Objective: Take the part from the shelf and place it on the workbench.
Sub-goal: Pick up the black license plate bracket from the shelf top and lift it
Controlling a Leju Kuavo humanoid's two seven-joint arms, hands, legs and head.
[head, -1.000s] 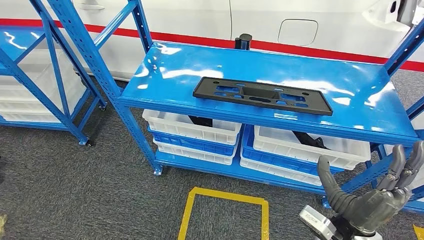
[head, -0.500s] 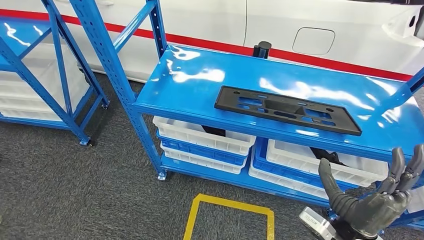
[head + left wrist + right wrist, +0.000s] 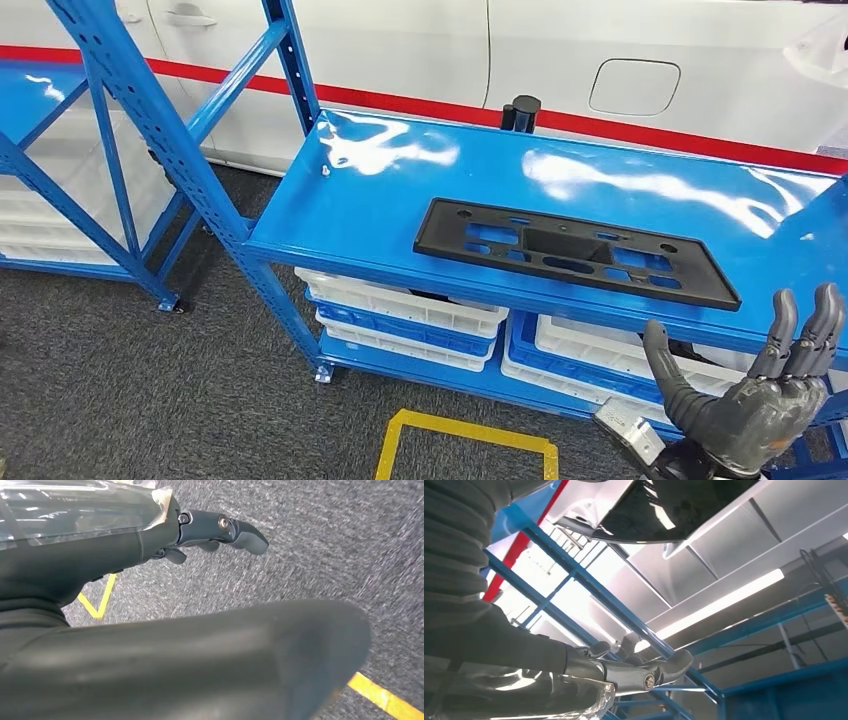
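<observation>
My right hand [image 3: 757, 400], dark grey on its silver wrist, is raised at the lower right of my head view, palm up, thumb and fingers spread wide, holding nothing. My left hand [image 3: 150, 645] hangs low, pointed at the floor, thick grey thumb and darker fingers stretched out, nothing between them.

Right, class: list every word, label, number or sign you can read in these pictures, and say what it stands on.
None can be read.
The black part, the blue shelf and the white bins bear no legible text.
The white car body carries a red stripe, no lettering.
The yellow floor tape is a plain outline.
</observation>
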